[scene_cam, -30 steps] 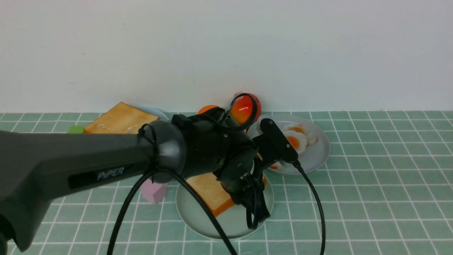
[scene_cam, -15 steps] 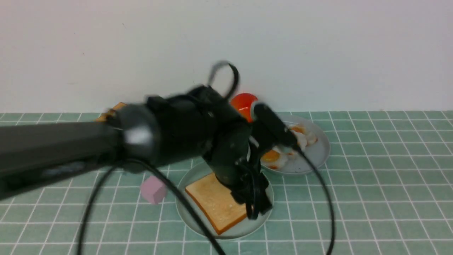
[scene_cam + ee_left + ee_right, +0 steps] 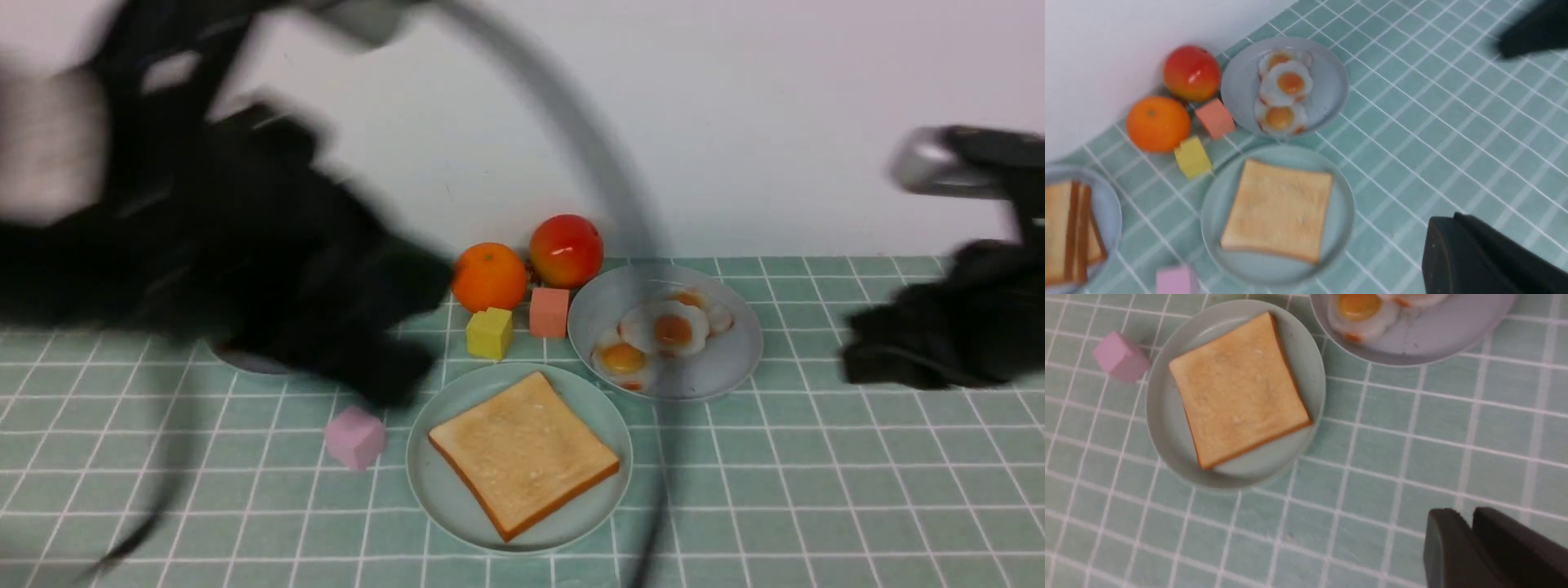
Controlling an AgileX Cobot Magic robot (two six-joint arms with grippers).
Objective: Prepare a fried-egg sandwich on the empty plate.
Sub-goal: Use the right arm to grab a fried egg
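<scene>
I see three plates on the counter (image 3: 816,474). The mint-green plate (image 3: 445,506) sits front and centre and carries one toast slice (image 3: 522,453) lying flat, so the fried-egg sandwich is only that slice so far. Just beside it, farther back on the right, the grey plate (image 3: 720,362) holds three fried eggs (image 3: 671,329). The light-blue plate (image 3: 1112,208) holds a toast stack (image 3: 1069,232), cut off by the frame, so I can't count its slices.

Loose items:
- Two fruits: an orange (image 3: 488,278) and a red fruit (image 3: 566,250).
- Three cubes: yellow (image 3: 488,333), salmon (image 3: 549,312) and pink (image 3: 353,438).

The left end effector (image 3: 1447,228) is fully closed and holds nothing. For the right end effector (image 3: 1470,522), I can't tell how far its fingers are parted.
</scene>
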